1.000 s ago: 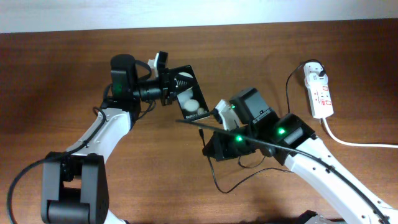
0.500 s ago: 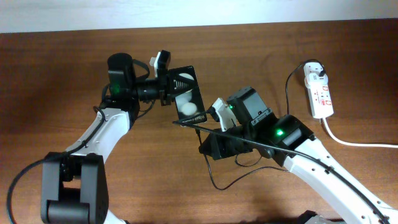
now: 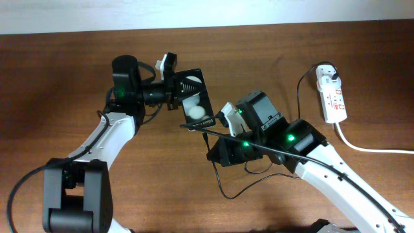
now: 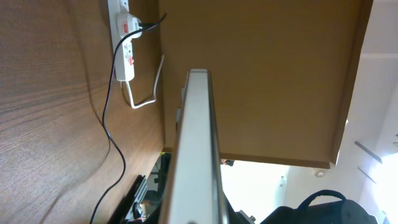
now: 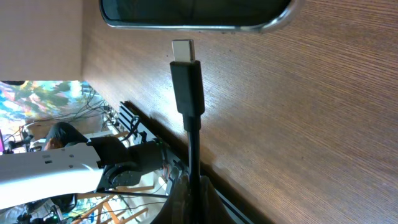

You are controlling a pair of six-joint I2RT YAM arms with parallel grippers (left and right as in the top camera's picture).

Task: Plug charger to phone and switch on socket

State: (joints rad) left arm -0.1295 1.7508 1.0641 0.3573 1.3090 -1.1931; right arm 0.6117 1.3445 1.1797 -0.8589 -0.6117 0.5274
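Right tool (image 5: 194,194) gripping charger (image 5: 187,81), tip near phone (image 5: 193,12), left tool (image 3: 173,85) gripping phone

Table (image 3: 58,71): brown wood, visible grain, matt
Phone (image 3: 195,98): glossy black screen with reflections; smooth silvery rim
Charger (image 5: 188,87): matt black plastic plug body, bare metal tip; thin smooth cable
Socket (image 3: 332,96): smooth white plastic

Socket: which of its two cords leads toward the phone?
The thin black charger cable, its plug tip just short of the phone; the thick white cord runs off right.
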